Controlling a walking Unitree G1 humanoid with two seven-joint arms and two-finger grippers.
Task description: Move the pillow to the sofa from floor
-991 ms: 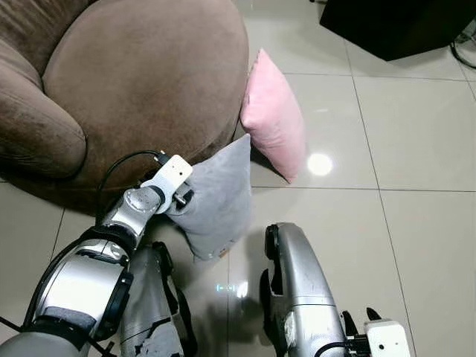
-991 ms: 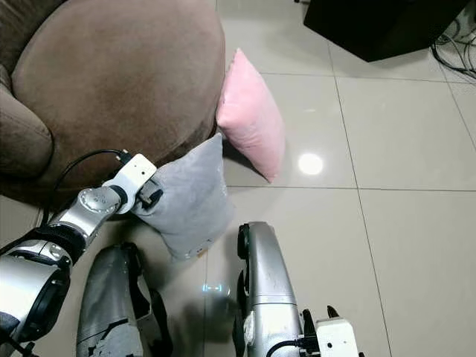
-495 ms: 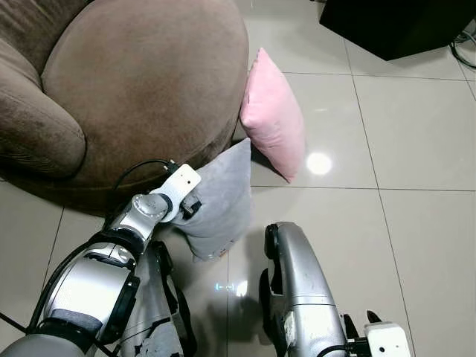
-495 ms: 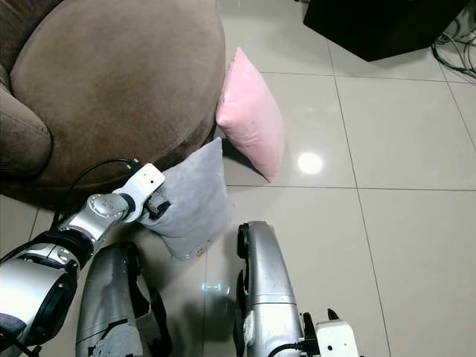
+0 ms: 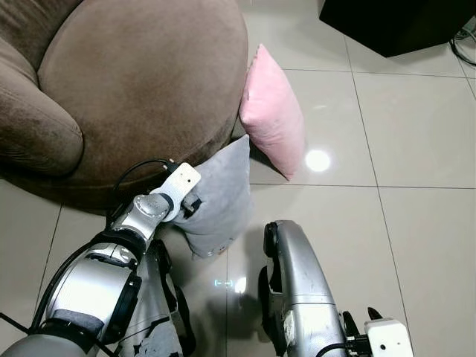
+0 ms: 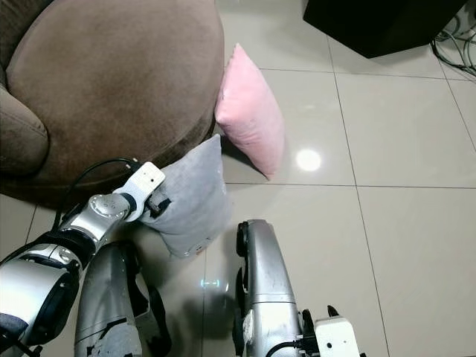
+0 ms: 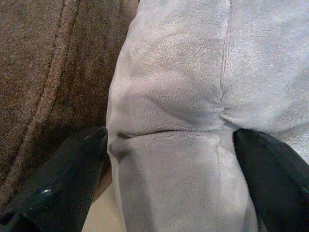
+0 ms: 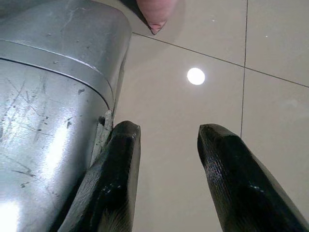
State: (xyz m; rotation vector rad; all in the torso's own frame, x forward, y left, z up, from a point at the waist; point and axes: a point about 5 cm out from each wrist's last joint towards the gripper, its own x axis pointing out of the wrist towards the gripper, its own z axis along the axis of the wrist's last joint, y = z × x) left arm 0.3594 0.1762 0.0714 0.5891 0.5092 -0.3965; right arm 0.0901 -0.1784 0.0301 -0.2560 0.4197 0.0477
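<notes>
A grey pillow (image 5: 219, 195) stands on its edge on the tiled floor, leaning against the front of the round brown sofa (image 5: 141, 74). My left gripper (image 5: 187, 204) is open around the grey pillow's left edge; in the left wrist view the grey fabric (image 7: 178, 121) bunches between the two black fingers (image 7: 67, 179). A pink pillow (image 5: 272, 113) leans against the sofa just behind the grey one. My right gripper (image 8: 166, 145) hangs open by my right leg, over bare tile.
A dark cabinet (image 5: 394, 22) stands at the far right, with cables (image 5: 465, 41) beside it. My silver legs (image 5: 297, 290) are right in front of the grey pillow. Glossy tile floor (image 5: 387, 223) spreads to the right.
The left gripper has slid slightly down and right along the grey pillow's edge over the second, its fingers open around it. The camera has shifted a little.
</notes>
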